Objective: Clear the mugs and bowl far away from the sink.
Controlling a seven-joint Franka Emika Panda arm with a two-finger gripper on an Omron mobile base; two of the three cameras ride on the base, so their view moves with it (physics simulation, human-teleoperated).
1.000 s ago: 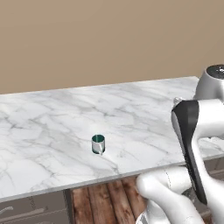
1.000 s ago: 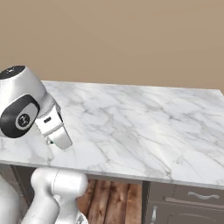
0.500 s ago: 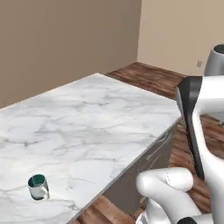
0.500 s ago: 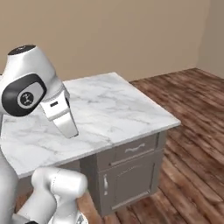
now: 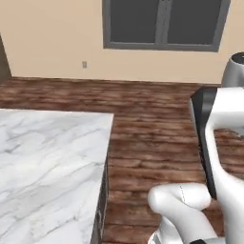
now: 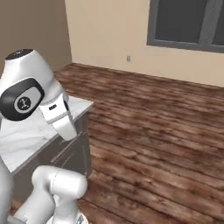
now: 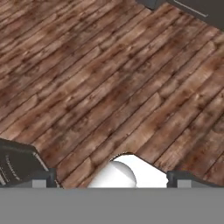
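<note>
Far left in the left base view: marble desk (image 5: 43,167), bare where seen, ending at a corner with wood floor (image 5: 152,133) beyond. Further right: window (image 5: 164,21) on the far wall. In the hand view, fingers (image 7: 107,179) spread wide over floor planks, gripping nothing. No mug, bowl or sink visible; direction from the fingers cannot be told, probably back along the desk.

The white marble counter top (image 5: 47,167) is cut off by the left and bottom edges of the left base view, so how far it runs cannot be told. Above it, the grey-framed window (image 5: 164,24) on the beige wall is cropped by the top edge. In the hand view the gripper (image 7: 111,181) shows just two dark finger tips (image 7: 41,177), their lower parts hidden.
</note>
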